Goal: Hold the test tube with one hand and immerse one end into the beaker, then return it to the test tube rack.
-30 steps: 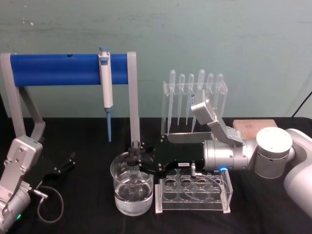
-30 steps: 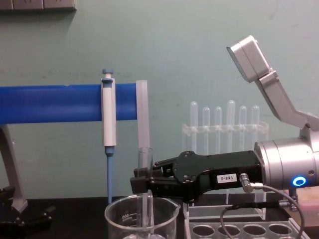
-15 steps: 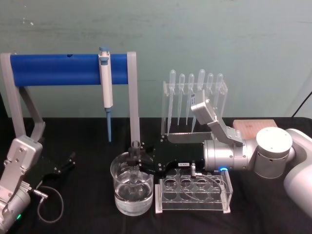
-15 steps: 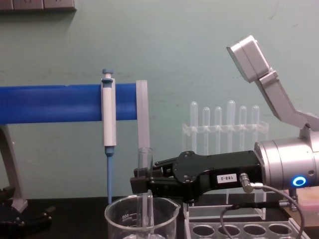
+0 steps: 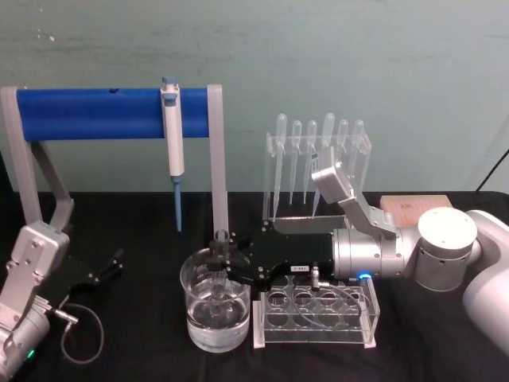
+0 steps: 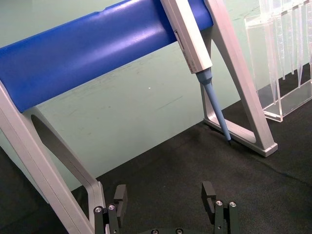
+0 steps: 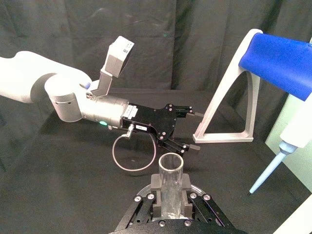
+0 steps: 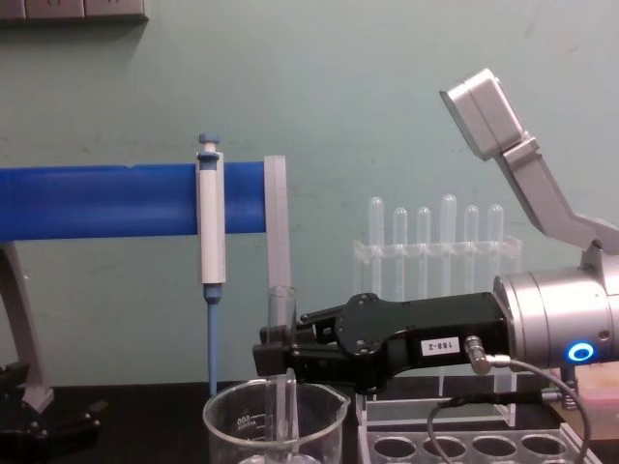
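Observation:
My right gripper point(image 5: 224, 265) point(image 8: 276, 356) point(image 7: 170, 191) is shut on the test tube point(image 5: 220, 267) point(image 8: 282, 367) point(image 7: 170, 187), which stands upright. Its lower end dips into the water in the beaker point(image 5: 216, 310) point(image 8: 274, 425), and its open rim rises above the fingers. The beaker stands on the black table, left of a clear tube rack point(image 5: 316, 317). My left gripper point(image 5: 107, 267) point(image 6: 165, 200) point(image 7: 187, 130) is parked open at the table's left, near the blue stand, holding nothing.
A blue bar stand point(image 5: 111, 114) carries a blue-and-white pipettor point(image 5: 172, 143) point(image 8: 210, 261) behind the beaker. A clear holder with several plastic pipettes point(image 5: 318, 159) stands at the back. A wooden block point(image 5: 415, 208) lies at the right.

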